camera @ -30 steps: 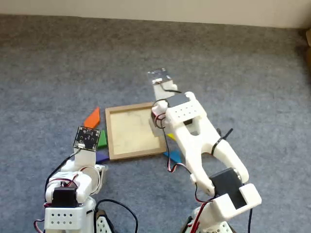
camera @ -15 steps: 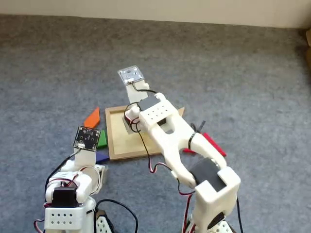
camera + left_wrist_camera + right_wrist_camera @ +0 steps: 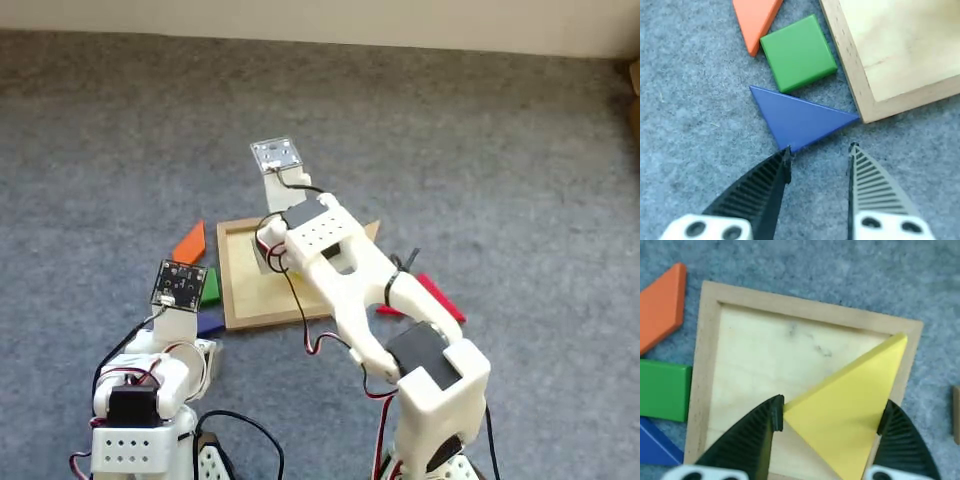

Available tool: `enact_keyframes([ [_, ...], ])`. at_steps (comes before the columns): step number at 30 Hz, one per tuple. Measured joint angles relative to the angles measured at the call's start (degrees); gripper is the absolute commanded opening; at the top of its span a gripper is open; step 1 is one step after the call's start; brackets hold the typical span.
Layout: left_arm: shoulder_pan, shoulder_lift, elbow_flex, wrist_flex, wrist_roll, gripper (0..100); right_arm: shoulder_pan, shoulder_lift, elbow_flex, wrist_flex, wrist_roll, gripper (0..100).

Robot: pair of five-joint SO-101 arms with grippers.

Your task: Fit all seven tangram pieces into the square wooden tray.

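We kept the left gripper (image 3: 820, 148) parked, empty, jaws wide apart, tips just short of the blue triangle (image 3: 800, 120). The green square (image 3: 799, 52) and orange parallelogram (image 3: 756, 17) lay beside it, all left of the tray (image 3: 224, 275), untouched. The change: we swung the right arm from the tray's right side to over its middle, then barely moved it. The right gripper (image 3: 830, 407) was clamped on the yellow triangle (image 3: 850, 395) above the tray floor. We judged it not yet seated, so placement came next. The red piece (image 3: 440, 298) waited right of the tray.

Grey carpet (image 3: 520, 150), pale wall (image 3: 400, 20) beyond
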Motion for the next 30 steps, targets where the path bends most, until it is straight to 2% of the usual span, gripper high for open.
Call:
enact_keyframes([
  [5,0.0,0.0,0.0,0.0,0.0,19,0.0,0.0,0.0,0.0,0.0,34.1],
  [15,0.0,0.0,0.0,0.0,0.0,19,-0.2,0.0,0.0,0.4,0.0,34.2],
  [19,0.0,0.0,0.0,0.0,0.0,19,-0.2,0.0,-0.2,5.4,3.1,23.4],
  [24,0.0,0.0,0.0,0.0,0.0,19,-0.2,0.0,-2.3,5.8,5.3,11.5],
  [30,0.0,0.0,0.0,0.0,0.0,19,0.8,0.0,-2.3,3.2,10.5,7.5],
])
